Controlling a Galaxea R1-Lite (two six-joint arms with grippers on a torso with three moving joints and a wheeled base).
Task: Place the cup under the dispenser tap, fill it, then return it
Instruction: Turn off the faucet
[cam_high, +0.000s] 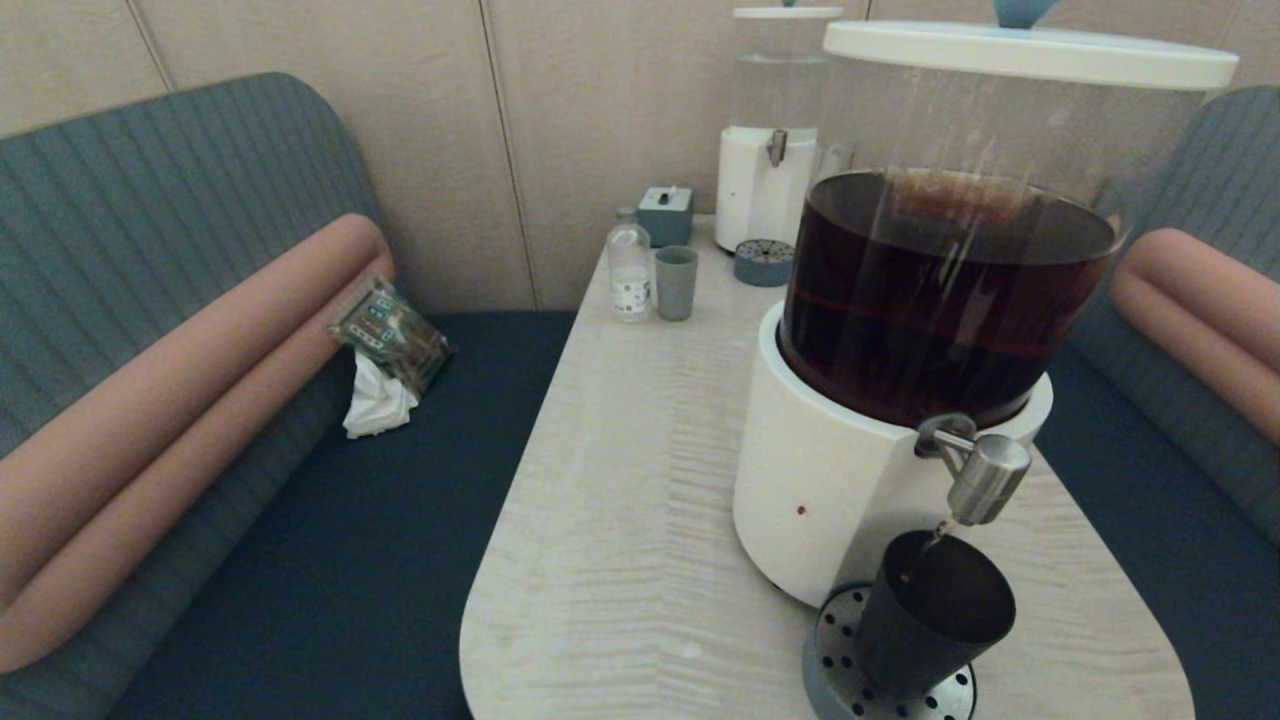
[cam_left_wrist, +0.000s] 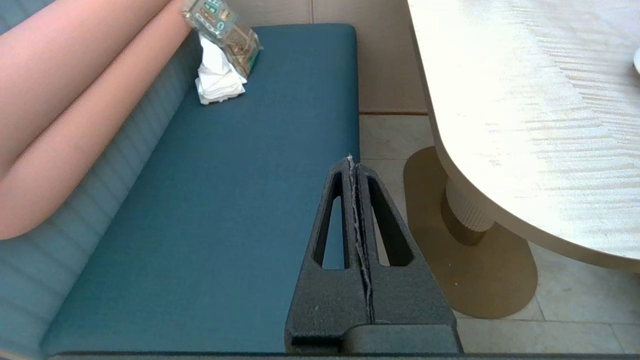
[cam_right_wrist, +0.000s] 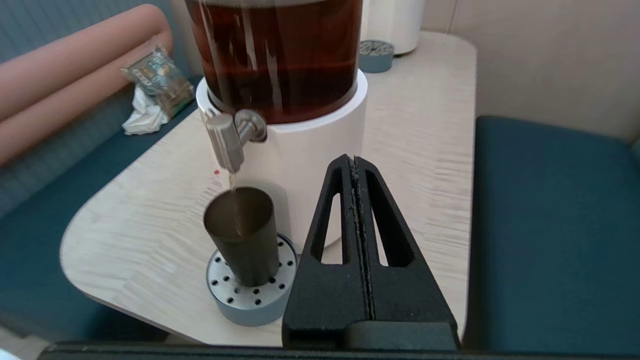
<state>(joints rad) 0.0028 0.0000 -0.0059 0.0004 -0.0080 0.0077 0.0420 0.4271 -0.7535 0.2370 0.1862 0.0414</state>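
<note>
The matte black cup (cam_high: 930, 615) (cam_right_wrist: 243, 235) stands upright on the perforated steel drip tray (cam_high: 838, 672) (cam_right_wrist: 248, 290), right under the dispenser tap (cam_high: 985, 478) (cam_right_wrist: 225, 141). A thin stream of brown liquid runs from the tap into the cup. The tap belongs to the big white-based dispenser (cam_high: 830, 490) holding dark brown liquid. My right gripper (cam_right_wrist: 354, 161) is shut and empty, hanging over the table apart from the cup, on the side away from the left bench. My left gripper (cam_left_wrist: 350, 162) is shut and empty, parked over the blue bench seat beside the table. Neither gripper shows in the head view.
At the table's far end stand a smaller clear-liquid dispenser (cam_high: 768, 180) with its own drip tray (cam_high: 763, 262), a grey-green tumbler (cam_high: 676, 282), a clear bottle (cam_high: 629, 268) and a small grey box (cam_high: 665, 215). A snack packet (cam_high: 392, 335) and white tissue (cam_high: 375, 403) lie on the left bench.
</note>
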